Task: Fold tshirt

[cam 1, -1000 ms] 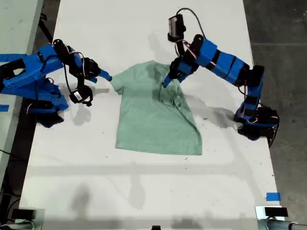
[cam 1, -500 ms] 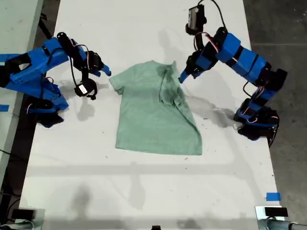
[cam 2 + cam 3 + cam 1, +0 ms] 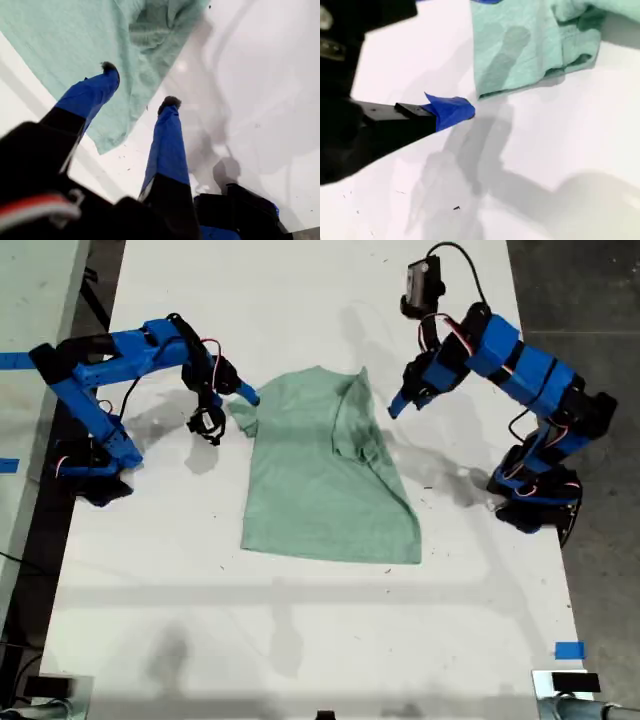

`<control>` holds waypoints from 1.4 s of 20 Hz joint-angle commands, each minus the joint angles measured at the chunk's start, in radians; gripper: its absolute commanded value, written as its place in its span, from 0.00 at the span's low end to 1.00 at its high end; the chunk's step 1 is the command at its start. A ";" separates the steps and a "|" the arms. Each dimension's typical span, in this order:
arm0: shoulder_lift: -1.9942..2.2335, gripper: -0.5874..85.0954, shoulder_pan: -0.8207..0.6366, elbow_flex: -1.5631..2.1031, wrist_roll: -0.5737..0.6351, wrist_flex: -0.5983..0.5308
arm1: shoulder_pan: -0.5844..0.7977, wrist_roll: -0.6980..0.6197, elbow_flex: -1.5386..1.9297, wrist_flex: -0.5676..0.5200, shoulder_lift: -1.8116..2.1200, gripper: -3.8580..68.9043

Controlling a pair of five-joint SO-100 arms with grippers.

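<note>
tshirt (image 3: 75, 40) cut off in both wrist views, my second gripper (image 3: 451, 111) fingers' spread wide (one blue tip shows)

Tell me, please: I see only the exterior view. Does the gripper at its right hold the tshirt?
Observer: No. That is my first gripper. Its wrist view shows the jaws open, with no cloth of the tshirt between them.
Operator: And the gripper at the view's left, is it on the sleeve?
Observer: That is my second gripper. Its wrist view shows the tip over bare table, just short of the sleeve hem.
Operator: Is it open?
Observer: Yes, though only one blue tip shows there.
</note>
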 commanded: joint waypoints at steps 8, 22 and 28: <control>-0.147 0.02 -0.054 -0.147 0.067 0.000 | 0.040 0.005 0.110 -0.067 0.167 0.32; -0.117 0.01 0.184 -0.663 0.044 0.167 | 0.051 0.028 0.236 -0.107 0.250 0.33; -0.469 0.01 0.276 -1.085 0.003 0.181 | 0.040 0.049 0.262 -0.117 0.258 0.33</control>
